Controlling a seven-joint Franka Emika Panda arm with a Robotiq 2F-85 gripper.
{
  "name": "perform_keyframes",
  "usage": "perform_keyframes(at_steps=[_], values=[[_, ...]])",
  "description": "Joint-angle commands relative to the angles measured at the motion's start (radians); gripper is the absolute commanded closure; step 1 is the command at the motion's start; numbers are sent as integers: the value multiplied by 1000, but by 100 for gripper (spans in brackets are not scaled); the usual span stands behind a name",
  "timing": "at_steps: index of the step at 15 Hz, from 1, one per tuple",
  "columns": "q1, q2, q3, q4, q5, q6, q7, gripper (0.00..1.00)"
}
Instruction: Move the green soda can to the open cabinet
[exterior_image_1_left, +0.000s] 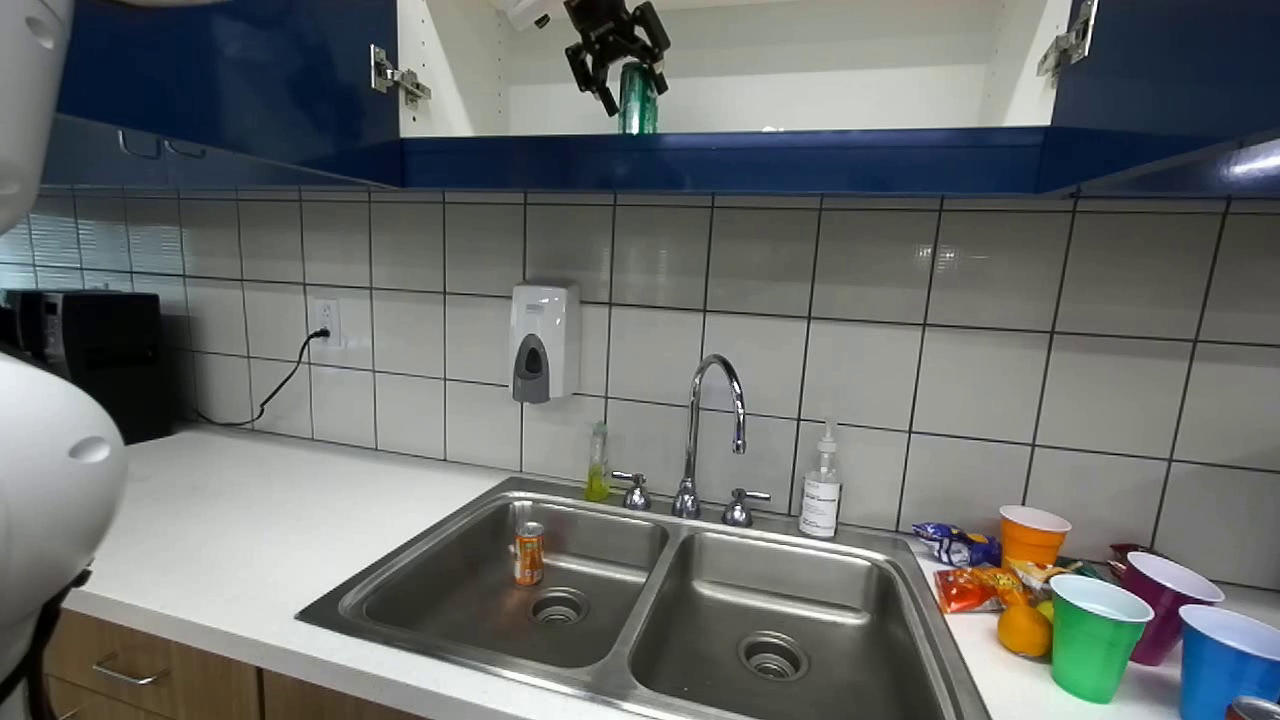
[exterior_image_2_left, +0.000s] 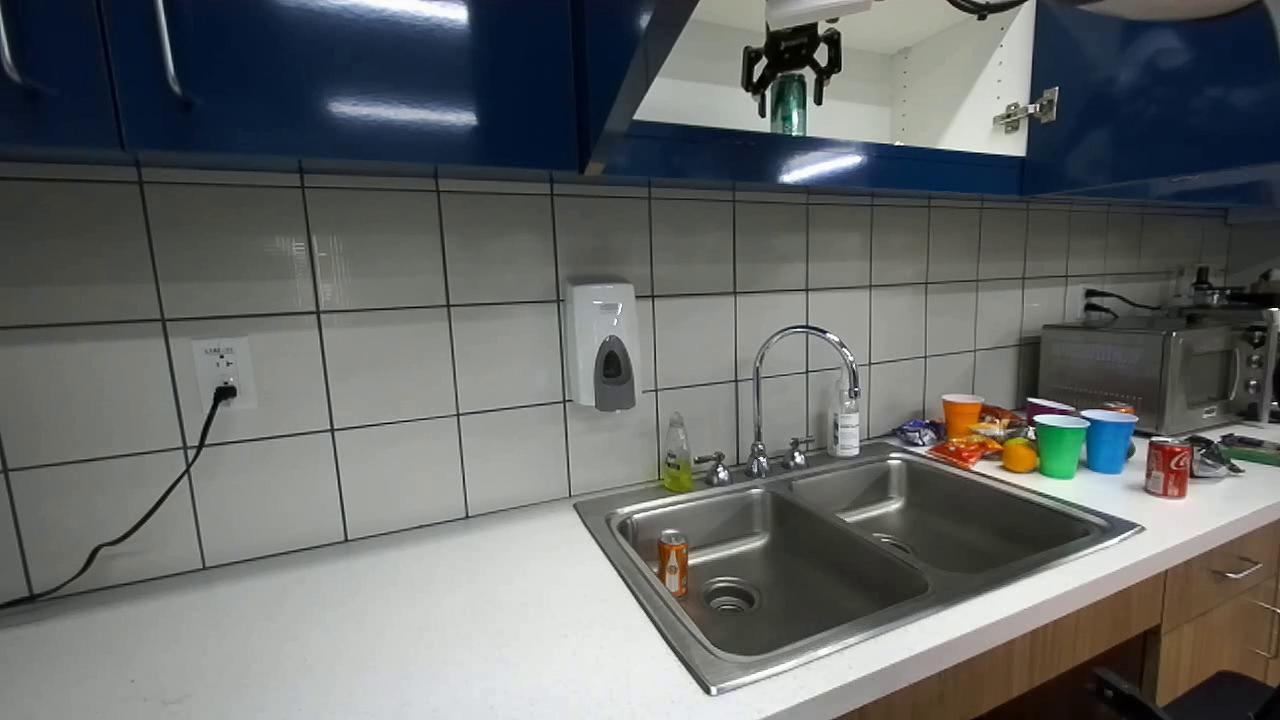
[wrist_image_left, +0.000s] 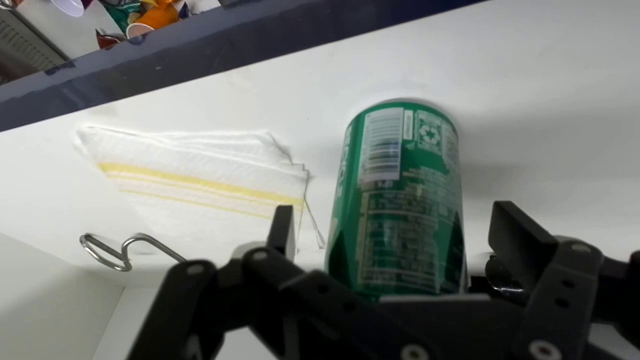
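The green soda can (exterior_image_1_left: 638, 102) (exterior_image_2_left: 788, 108) (wrist_image_left: 400, 190) stands upright inside the open cabinet (exterior_image_1_left: 720, 162) (exterior_image_2_left: 900, 172) (wrist_image_left: 540, 100), close behind its dark blue front edge. Its base appears to rest on the white cabinet floor. The foot of the can is partly hidden by the blue edge in both exterior views, and its top is hidden by the gripper in the wrist view. My gripper (exterior_image_1_left: 634, 98) (exterior_image_2_left: 790, 104) (wrist_image_left: 392, 212) is open above and around the can, with a finger on each side. In the wrist view a gap shows between the can and each finger.
A folded white towel with yellow stripes (wrist_image_left: 200, 175) and a bent metal wire (wrist_image_left: 125, 252) lie beside the can in the cabinet. Blue doors (exterior_image_1_left: 240, 90) (exterior_image_2_left: 1150, 100) flank the opening. Below are the double sink with an orange can (exterior_image_1_left: 529, 553) and a tall faucet (exterior_image_1_left: 692, 430).
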Motion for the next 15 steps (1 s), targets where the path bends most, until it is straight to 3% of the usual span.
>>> perform_keyframes(at_steps=[1,7,15], values=[[-10,8,-2,24,30,-13,7,0],[2,-28,6,29,90,-81,-4,0],[28,-102,4,46,154,-350,0,0]])
